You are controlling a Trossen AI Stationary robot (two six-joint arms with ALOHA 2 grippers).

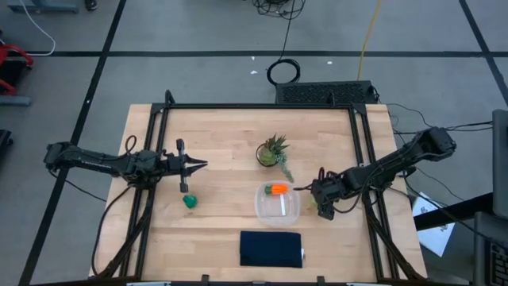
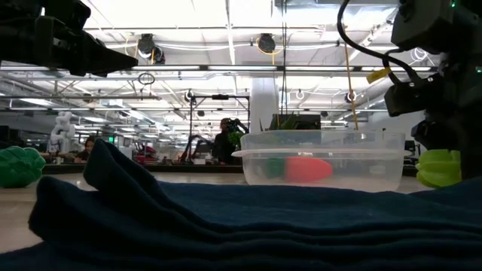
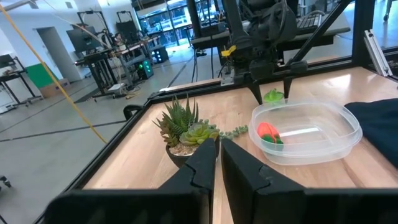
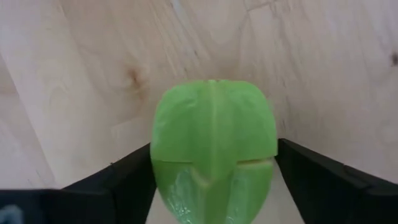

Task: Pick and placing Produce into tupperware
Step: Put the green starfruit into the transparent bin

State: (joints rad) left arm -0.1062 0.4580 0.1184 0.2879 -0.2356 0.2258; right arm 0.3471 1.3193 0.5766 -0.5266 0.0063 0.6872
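Observation:
The clear tupperware [image 1: 278, 204] sits on the table, right of centre, with the orange carrot [image 1: 277, 189] lying inside near its far wall. The dark green piece [image 1: 190, 201] rests on the table on the left. My left gripper [image 1: 196, 165] hovers shut above the table, just beyond that piece and pointing right. My right gripper [image 1: 324, 203] points down beside the tupperware's right side, closing on the lime-green piece [image 4: 213, 149]. That lime-green piece [image 2: 439, 167] also shows low at the right of the low view. My right gripper has the lime-green piece between its two fingers [image 4: 127, 177], one on each of the piece's sides [image 4: 163, 155]. The fingers come from above, pointing down. The piece lies on its side between them. I cannot tell whether it is clear of the wood.
A spiky potted plant [image 1: 274, 152] stands just beyond the tupperware. A dark navy folded cloth [image 1: 271, 249] lies near the table's near edge, in front of the tupperware. Black frame rails [image 1: 359, 151] run along the table's left, right and far sides.

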